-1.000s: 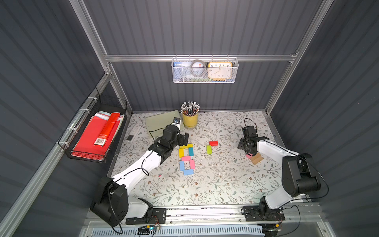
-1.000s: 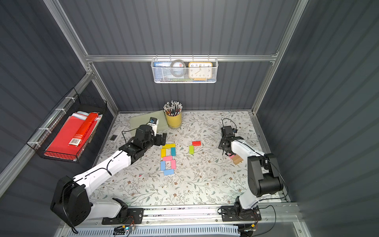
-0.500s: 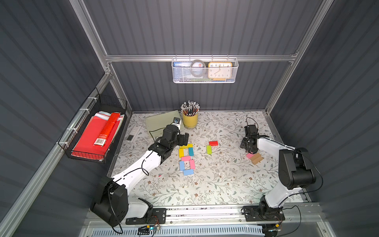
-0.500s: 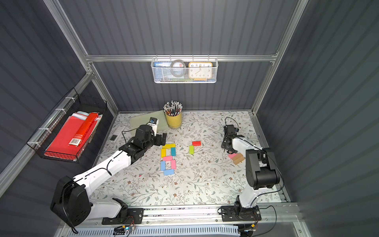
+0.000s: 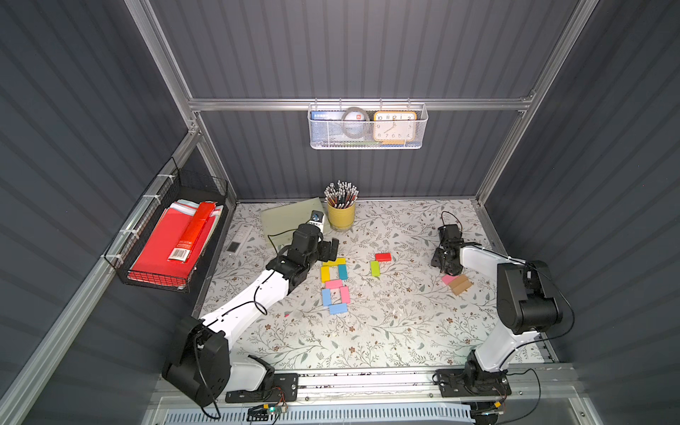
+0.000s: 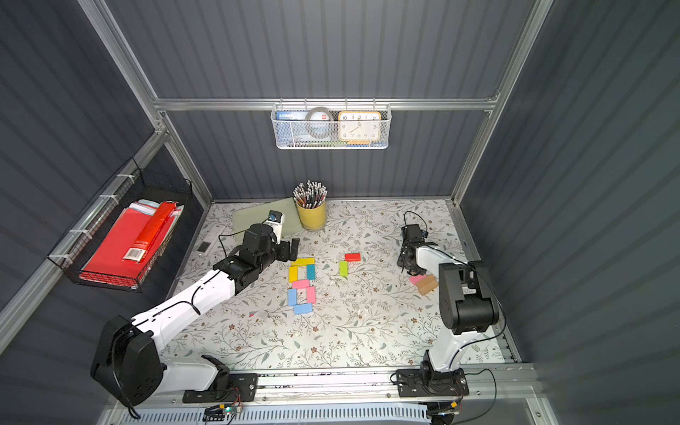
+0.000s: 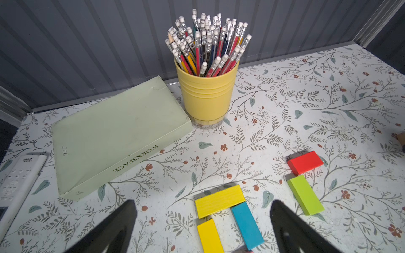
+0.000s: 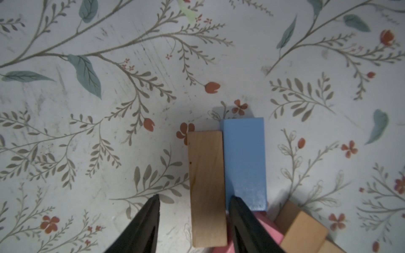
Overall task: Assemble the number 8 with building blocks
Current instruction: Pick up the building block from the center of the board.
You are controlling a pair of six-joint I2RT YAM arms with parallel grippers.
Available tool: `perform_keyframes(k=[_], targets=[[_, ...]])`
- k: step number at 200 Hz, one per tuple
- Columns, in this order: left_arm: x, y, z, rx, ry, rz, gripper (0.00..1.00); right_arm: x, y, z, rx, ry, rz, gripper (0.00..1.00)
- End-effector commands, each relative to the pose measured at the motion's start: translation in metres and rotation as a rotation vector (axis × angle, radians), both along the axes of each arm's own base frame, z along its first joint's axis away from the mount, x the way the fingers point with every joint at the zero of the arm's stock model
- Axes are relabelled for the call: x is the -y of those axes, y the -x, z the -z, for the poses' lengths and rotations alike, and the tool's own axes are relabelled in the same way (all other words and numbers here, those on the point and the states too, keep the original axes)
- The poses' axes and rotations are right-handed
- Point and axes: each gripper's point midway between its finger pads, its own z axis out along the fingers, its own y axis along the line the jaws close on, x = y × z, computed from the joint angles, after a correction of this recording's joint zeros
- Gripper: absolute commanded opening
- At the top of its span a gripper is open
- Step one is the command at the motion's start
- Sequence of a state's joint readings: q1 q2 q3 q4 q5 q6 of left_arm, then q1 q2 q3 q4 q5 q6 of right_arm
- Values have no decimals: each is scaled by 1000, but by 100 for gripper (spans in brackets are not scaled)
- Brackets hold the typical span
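Tool on right (image 8: 194,196) part-open astride tan block (image 8: 207,170), gap at one finger (image 8: 147,221), left tool (image 7: 203,202) spread wide, empty.

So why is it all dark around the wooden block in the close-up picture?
In the right wrist view a shadow, probably cast by the right arm, pools around the tan block and blue block; in the left wrist view all is bright and sharp, only the left fingers are blurry; in both top views the table is brightly lit, the walls dark.
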State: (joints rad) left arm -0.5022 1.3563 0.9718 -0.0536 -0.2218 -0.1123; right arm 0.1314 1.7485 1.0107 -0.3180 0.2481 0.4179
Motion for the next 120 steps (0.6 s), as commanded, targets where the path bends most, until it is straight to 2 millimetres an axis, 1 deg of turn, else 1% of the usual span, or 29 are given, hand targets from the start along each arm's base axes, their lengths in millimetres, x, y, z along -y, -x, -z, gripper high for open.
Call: perform_keyframes(k=[1,58,90,120], targets=[[-3,2,-4,13,13,-5,99,0,0,8,-25,-3,-8,55],[-2,1,-2,7,13,-3,99,-5,6,17,-58,-38,-7,49],[-3,2,-4,12,14,-4,99,-5,10,13,-49,-41,3,49],[-2,2,-4,11,19,-1,99,-6,8,2,-24,-51,2,49]])
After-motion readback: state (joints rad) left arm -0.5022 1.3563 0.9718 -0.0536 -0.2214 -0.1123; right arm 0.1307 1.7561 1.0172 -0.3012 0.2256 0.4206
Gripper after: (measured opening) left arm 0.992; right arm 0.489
